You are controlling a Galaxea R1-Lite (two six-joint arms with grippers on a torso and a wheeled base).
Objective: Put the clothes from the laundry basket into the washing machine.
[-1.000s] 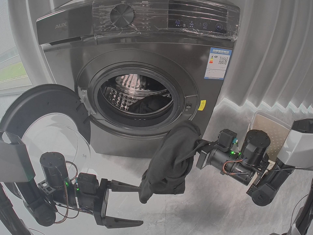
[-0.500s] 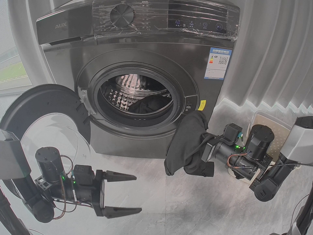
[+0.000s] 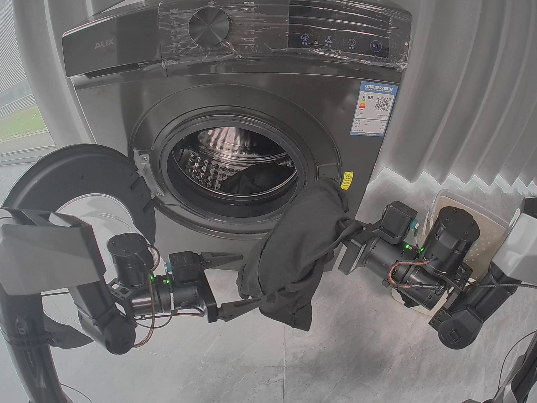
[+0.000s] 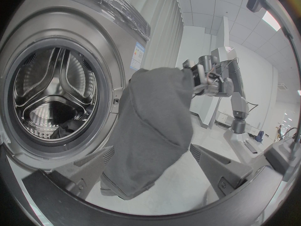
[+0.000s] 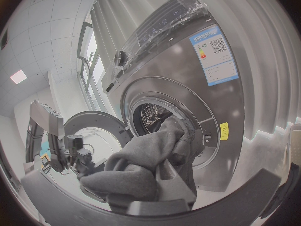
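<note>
A dark grey garment (image 3: 296,253) hangs in front of the washing machine (image 3: 235,85), just below and right of its open drum mouth (image 3: 235,166). My right gripper (image 3: 342,232) is shut on the garment's upper edge; in the right wrist view the cloth bunches over the fingers (image 5: 171,179). My left gripper (image 3: 250,281) stands open at the garment's lower left, its two fingers on either side of the hanging cloth (image 4: 150,126). Another dark piece of clothing (image 3: 254,180) lies inside the drum. The laundry basket (image 3: 467,219) stands on the floor at the right, behind my right arm.
The round washer door (image 3: 72,180) is swung open to the left, behind my left arm. A pleated curtain (image 3: 475,85) hangs at the right of the machine. Bare tiled floor (image 3: 347,354) lies below the garment.
The garment swung right with my right gripper, then came back left and a little higher. My left gripper sank and moved right, and its open fingers now straddle the cloth's lower part.
</note>
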